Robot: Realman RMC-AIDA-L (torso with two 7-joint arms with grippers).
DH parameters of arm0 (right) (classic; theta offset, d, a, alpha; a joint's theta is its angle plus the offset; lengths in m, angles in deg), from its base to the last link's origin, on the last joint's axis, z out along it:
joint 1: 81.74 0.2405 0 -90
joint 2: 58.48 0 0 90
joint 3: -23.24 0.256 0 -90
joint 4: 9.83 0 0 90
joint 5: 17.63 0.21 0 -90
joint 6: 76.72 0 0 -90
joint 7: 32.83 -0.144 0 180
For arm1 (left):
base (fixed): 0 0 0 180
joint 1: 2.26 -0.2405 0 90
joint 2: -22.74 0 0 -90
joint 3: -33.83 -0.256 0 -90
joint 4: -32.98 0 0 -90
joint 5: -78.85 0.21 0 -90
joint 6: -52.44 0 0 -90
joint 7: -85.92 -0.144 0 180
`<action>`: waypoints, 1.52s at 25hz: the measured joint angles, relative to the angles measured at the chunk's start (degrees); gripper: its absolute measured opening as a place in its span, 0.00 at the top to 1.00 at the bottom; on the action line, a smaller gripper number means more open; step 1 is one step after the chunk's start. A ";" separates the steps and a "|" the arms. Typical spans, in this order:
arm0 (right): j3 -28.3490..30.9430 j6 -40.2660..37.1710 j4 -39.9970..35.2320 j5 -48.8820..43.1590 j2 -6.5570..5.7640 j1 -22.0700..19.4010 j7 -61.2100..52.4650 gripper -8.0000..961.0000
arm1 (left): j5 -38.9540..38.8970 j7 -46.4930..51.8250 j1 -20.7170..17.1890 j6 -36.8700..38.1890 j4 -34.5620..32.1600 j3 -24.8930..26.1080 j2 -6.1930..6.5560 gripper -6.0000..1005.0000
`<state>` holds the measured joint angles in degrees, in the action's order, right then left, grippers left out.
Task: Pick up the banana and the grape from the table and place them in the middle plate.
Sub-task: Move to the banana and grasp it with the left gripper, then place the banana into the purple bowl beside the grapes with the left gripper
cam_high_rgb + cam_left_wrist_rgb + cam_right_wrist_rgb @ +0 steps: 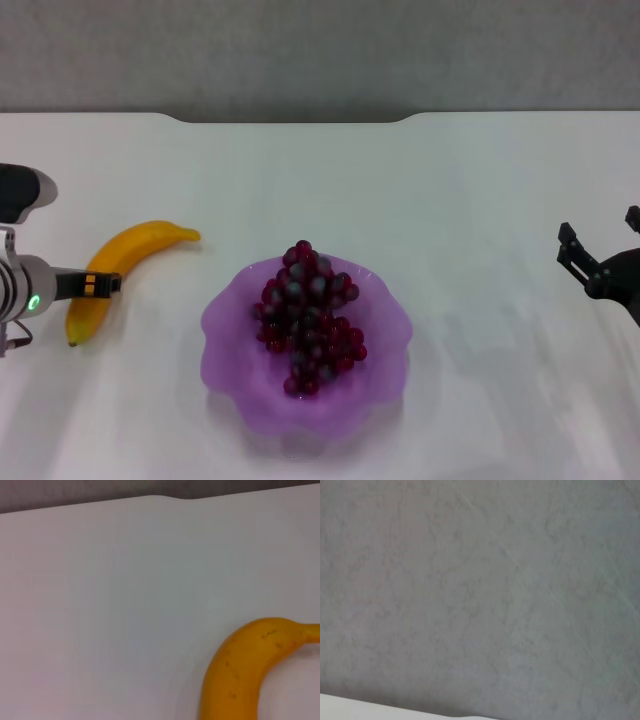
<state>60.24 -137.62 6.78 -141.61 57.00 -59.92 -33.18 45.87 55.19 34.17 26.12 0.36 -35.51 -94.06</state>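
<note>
Banana (pixel 120 268) on table (pixel 450 200) under left pincer (pixel 100 284), grape (pixel 310 315) in middle plate (pixel 225 330)

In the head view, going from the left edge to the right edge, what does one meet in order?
Left gripper at the banana → banana on the table → middle plate holding the grape → right gripper, off by the right edge.
</note>
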 joint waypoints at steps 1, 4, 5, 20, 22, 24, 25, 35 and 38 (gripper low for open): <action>0.00 0.00 0.00 -0.03 0.00 0.00 0.00 0.07 | -0.06 -0.02 -0.15 0.16 -0.04 0.00 0.00 0.47; 0.00 0.00 -0.16 -0.03 0.00 0.02 0.00 0.07 | -0.67 -0.03 -0.51 0.51 -0.16 0.00 -0.04 0.51; 0.00 0.00 -0.21 -0.04 0.00 0.00 0.00 0.07 | -1.21 -0.08 -0.70 0.52 -0.33 0.00 -0.05 0.53; -0.60 1.32 -0.80 -0.03 -0.08 -0.10 0.00 0.07 | -18.50 -7.02 -14.28 -23.60 -31.28 0.78 0.34 0.53; -0.69 1.32 -0.79 -0.04 -0.09 -0.08 0.00 0.07 | -18.43 -6.83 -15.85 -28.67 -35.18 0.86 0.35 0.53; -0.70 1.32 -0.79 -0.04 -0.09 -0.14 0.00 0.07 | -18.15 -6.77 -16.90 -33.72 -38.40 0.89 0.35 0.53; -0.70 1.32 -0.79 -0.04 -0.09 -0.17 0.00 0.07 | -18.13 -6.75 -17.73 -38.30 -41.40 0.90 0.34 0.53; -0.70 1.56 -1.01 -0.03 -0.06 0.23 0.24 0.07 | -27.23 -7.97 -19.06 -42.56 -44.44 -2.01 -0.07 0.52; -0.71 1.58 -0.93 -0.02 -0.01 0.31 0.63 0.07 | -30.65 -8.44 -19.73 -40.28 -43.53 -5.90 -0.10 0.51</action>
<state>59.54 -136.04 5.85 -141.63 56.99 -59.62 -32.55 15.22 46.75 14.44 -14.15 -43.17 -41.40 -94.16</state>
